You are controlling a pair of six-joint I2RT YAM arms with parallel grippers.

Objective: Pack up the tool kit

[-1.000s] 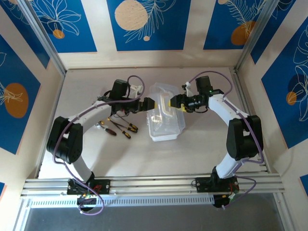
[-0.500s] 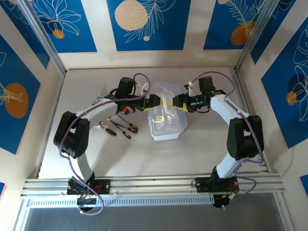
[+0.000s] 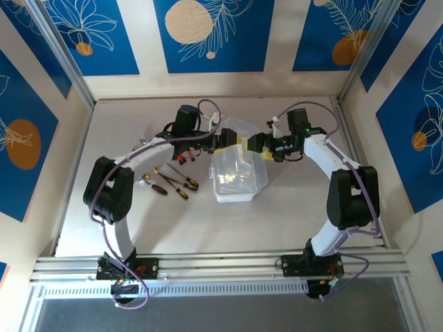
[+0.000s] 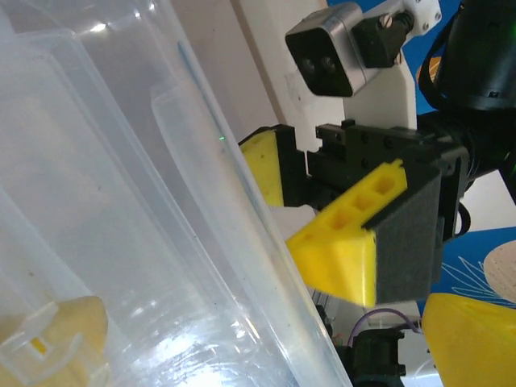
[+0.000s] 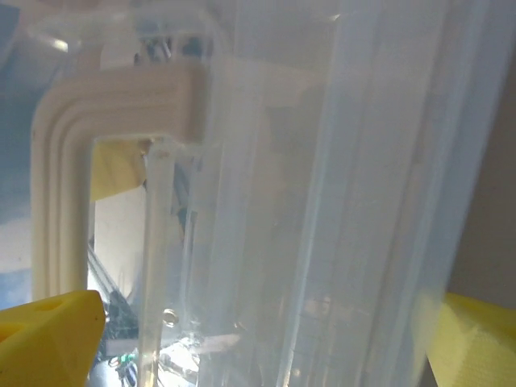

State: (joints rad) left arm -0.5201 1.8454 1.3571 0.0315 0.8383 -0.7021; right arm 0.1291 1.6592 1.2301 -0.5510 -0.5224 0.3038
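Pale matte table point(image 3: 297, 214) bearing a clear, glossy rectangular plastic case point(image 3: 240, 178); left gripper point(image 3: 227, 140) and right gripper point(image 3: 249, 143), blocky yellow fingers spread wide and clasping nothing, flank the case's far-end lid; slim screwdrivers point(image 3: 176, 183) lie left of the case.

The clear case point(image 4: 121, 201) fills the left side, a yellow finger of the left hand seen through it. Just beyond its wall the right hand point(image 4: 294, 214) faces the lens, yellow fingers point(image 4: 339, 262) spread apart, its camera point(image 4: 332, 48) above.

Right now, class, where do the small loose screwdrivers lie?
In the top view, the small mostly yellow-and-black-handled screwdrivers lie on the table, left of the clear rectangular plastic case.
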